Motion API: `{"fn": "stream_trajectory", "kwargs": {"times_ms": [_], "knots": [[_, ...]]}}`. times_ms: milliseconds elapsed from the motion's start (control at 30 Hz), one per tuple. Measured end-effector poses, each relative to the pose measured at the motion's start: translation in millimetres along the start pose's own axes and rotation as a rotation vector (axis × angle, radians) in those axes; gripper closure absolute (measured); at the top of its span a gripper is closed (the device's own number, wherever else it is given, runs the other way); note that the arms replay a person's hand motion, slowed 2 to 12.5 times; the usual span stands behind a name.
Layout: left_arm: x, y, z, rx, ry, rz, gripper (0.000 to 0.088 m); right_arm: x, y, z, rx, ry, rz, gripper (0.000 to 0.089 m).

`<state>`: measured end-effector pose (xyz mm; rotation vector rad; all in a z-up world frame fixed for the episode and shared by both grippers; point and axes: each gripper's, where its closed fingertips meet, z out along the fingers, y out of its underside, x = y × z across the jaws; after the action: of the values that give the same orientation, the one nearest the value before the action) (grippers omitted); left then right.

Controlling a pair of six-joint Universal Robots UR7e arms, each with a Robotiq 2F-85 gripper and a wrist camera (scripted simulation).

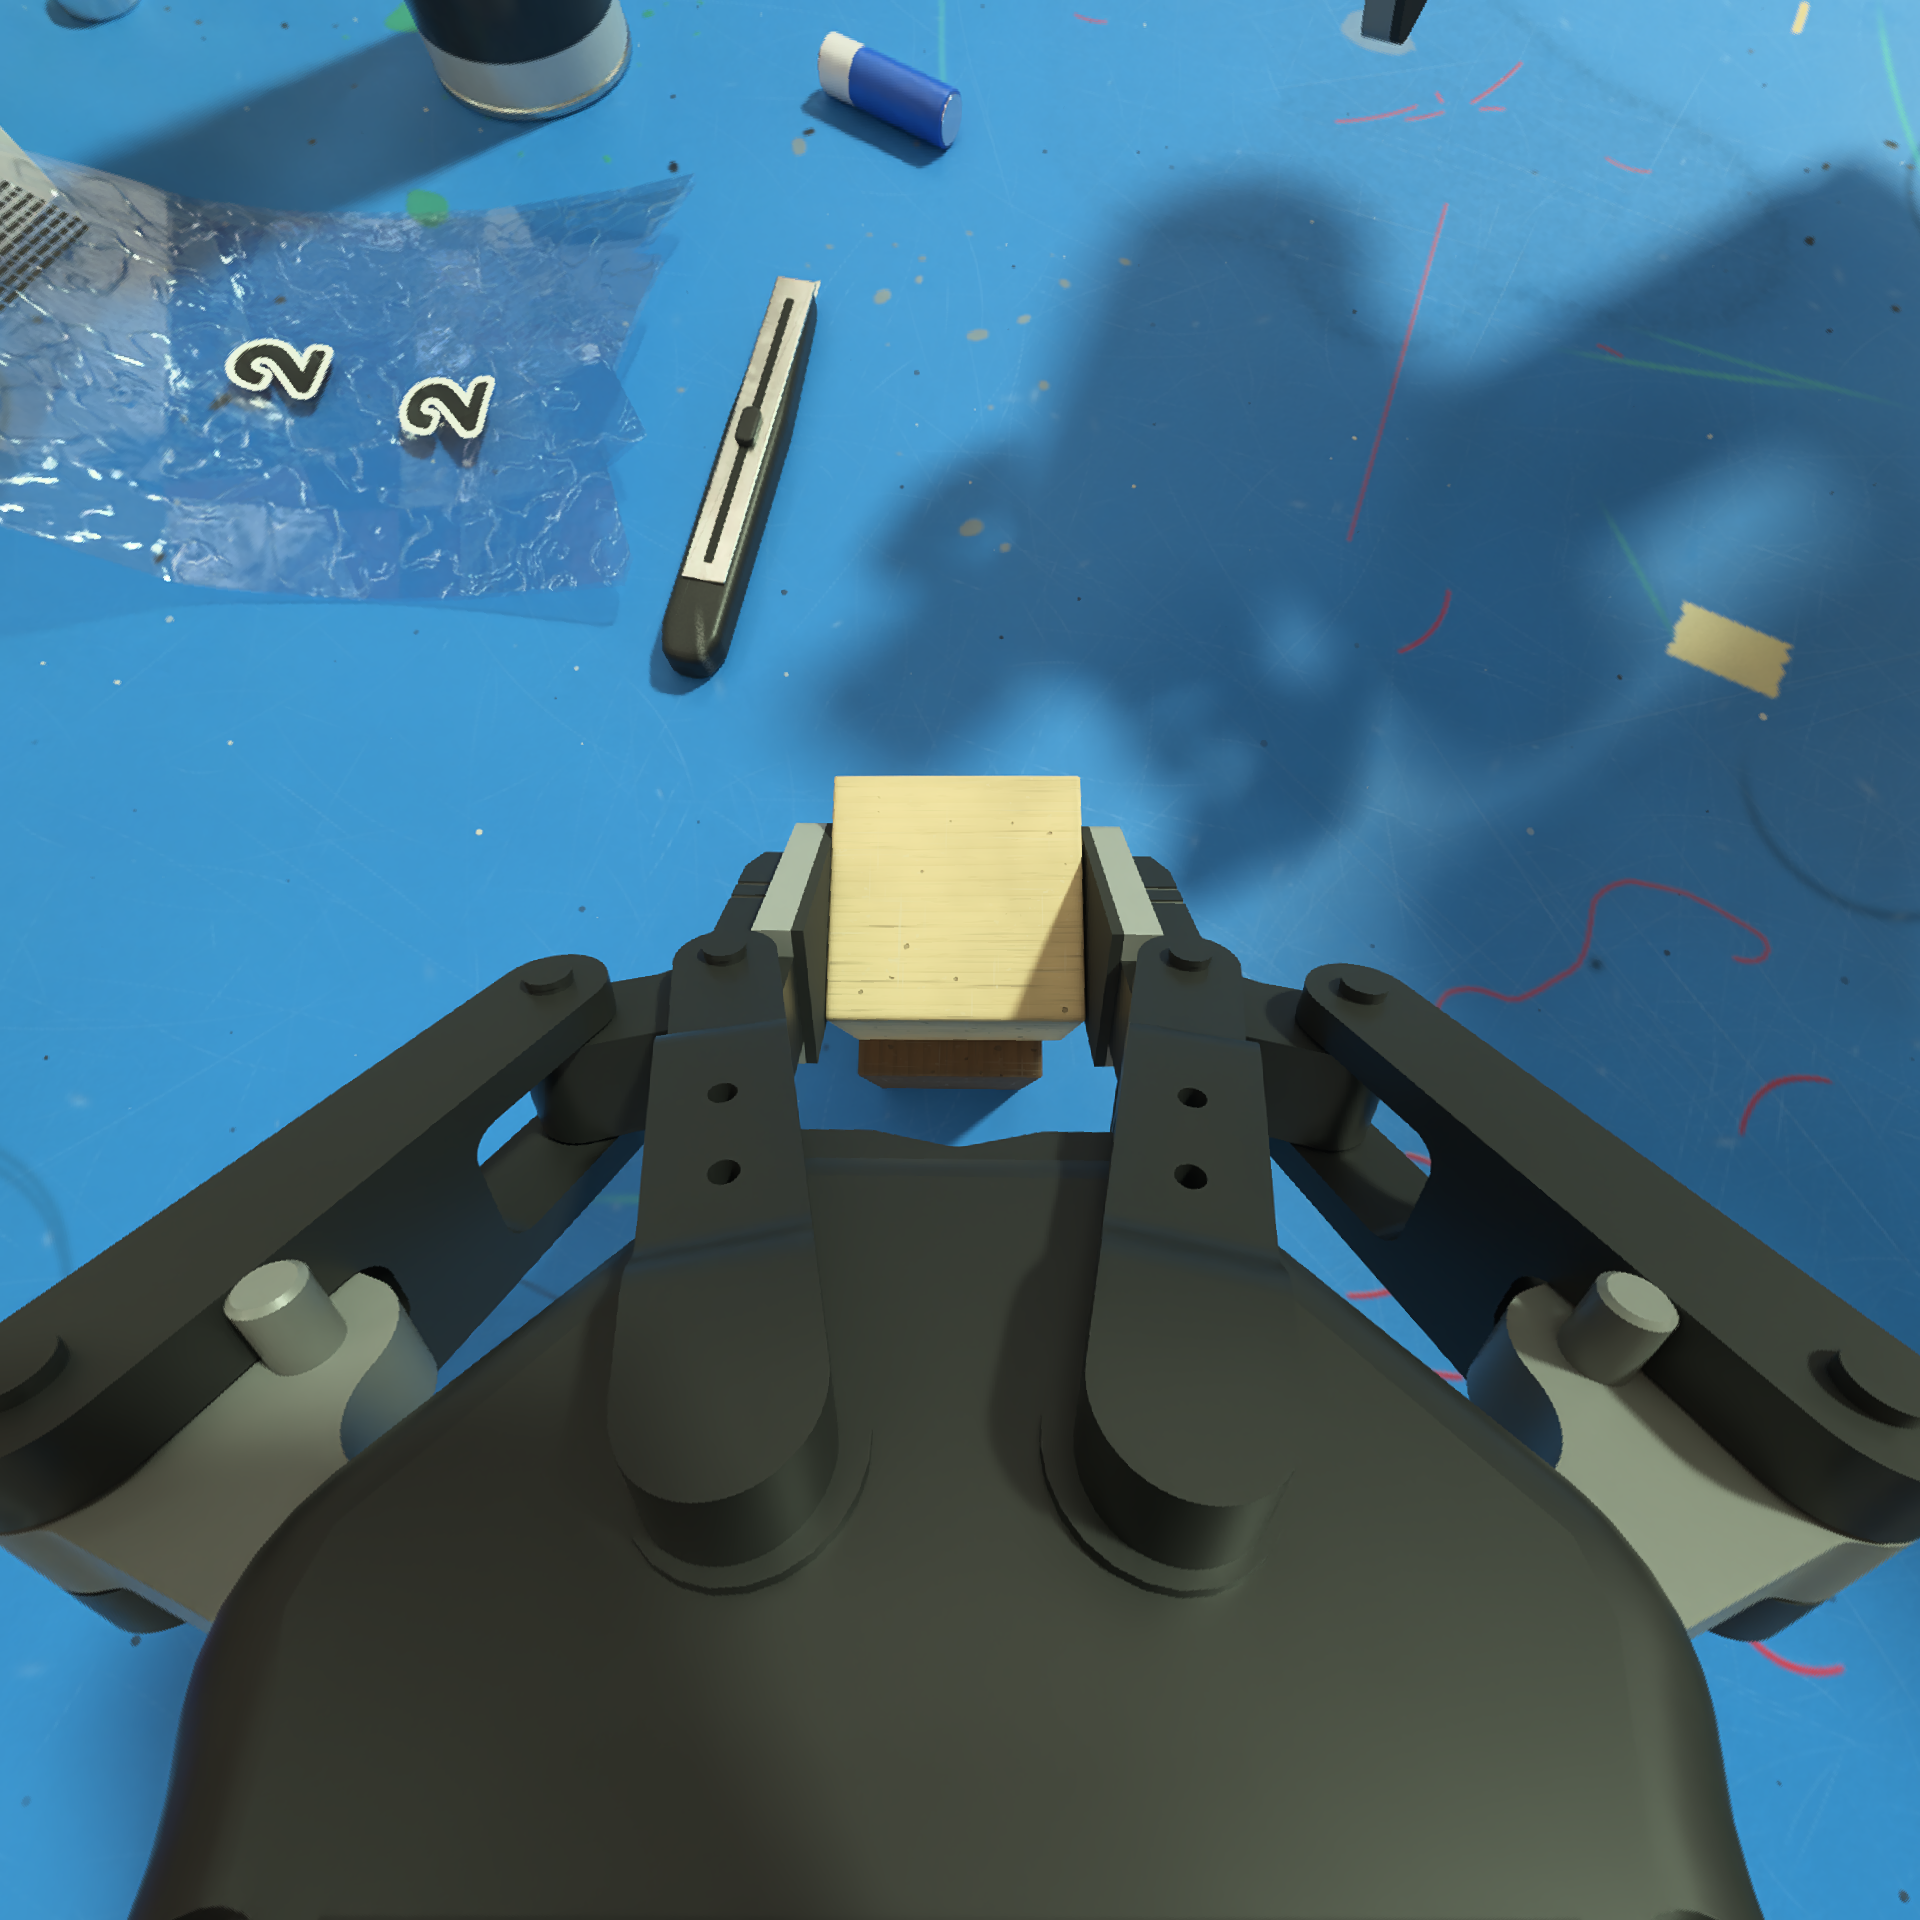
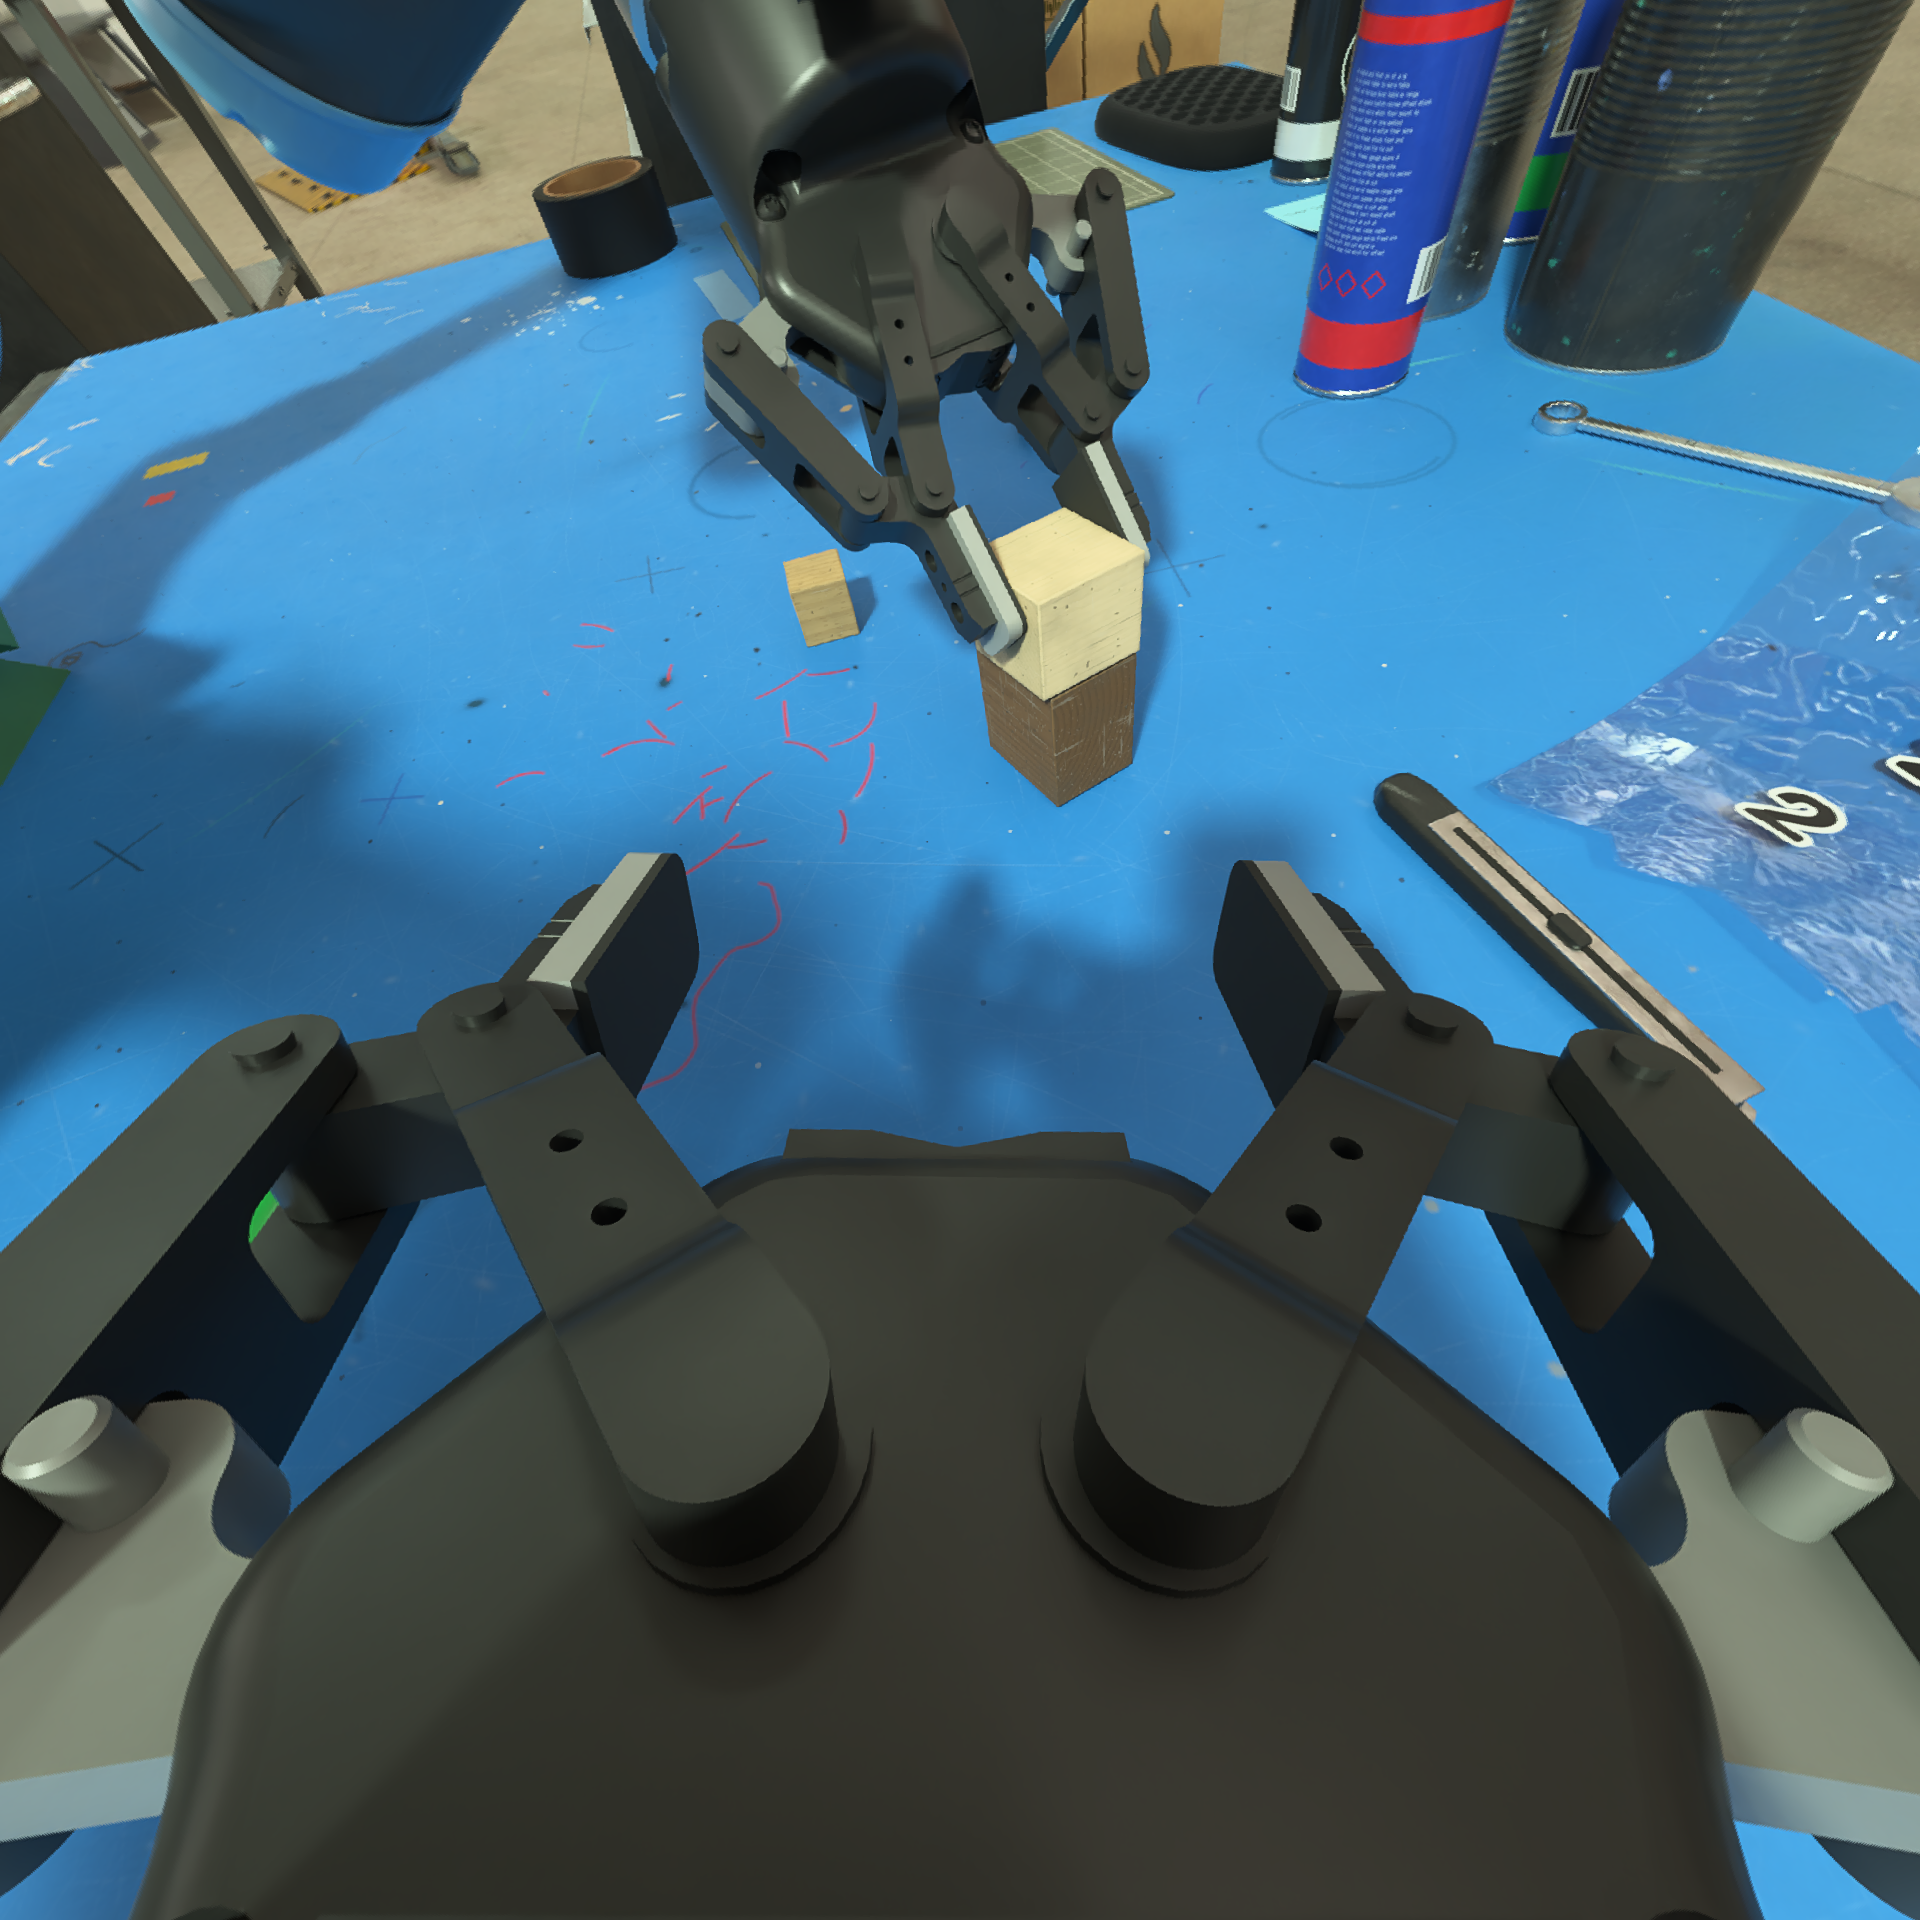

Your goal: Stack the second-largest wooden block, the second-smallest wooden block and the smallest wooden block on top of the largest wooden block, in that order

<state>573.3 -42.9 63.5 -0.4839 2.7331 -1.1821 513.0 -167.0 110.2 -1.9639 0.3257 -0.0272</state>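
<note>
While the left gripper [image 1: 956,914] pinches a pale wooden block [image 1: 954,904] between its grey pads [image 1: 792,914], that block is held just above a darker brown wooden block [image 2: 1060,732], edges roughly flush in the right wrist view. From these two blocks, a small pale wooden block [image 2: 823,596] stands on the blue table [image 2: 416,623] at about nine o'clock, near but apart. The right gripper [image 2: 954,940] hangs over bare table at six o'clock of the two blocks, fingers spread wide and empty. A utility knife [image 1: 740,478] lies at eleven o'clock of the held block in the left wrist view, with a glue stick [image 1: 889,89] beyond it at twelve.
</note>
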Motion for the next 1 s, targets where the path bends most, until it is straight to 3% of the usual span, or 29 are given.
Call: {"fn": "stream_trajectory", "kwargs": {"times_ms": [1000], "knots": [[-0.1, 2.6, -0.9, -0.035, 0.004, 0.009, 0.0490, -1.3, 0.2, 1.3, 0.001, -0.008, 0.002, 0.0039]]}}
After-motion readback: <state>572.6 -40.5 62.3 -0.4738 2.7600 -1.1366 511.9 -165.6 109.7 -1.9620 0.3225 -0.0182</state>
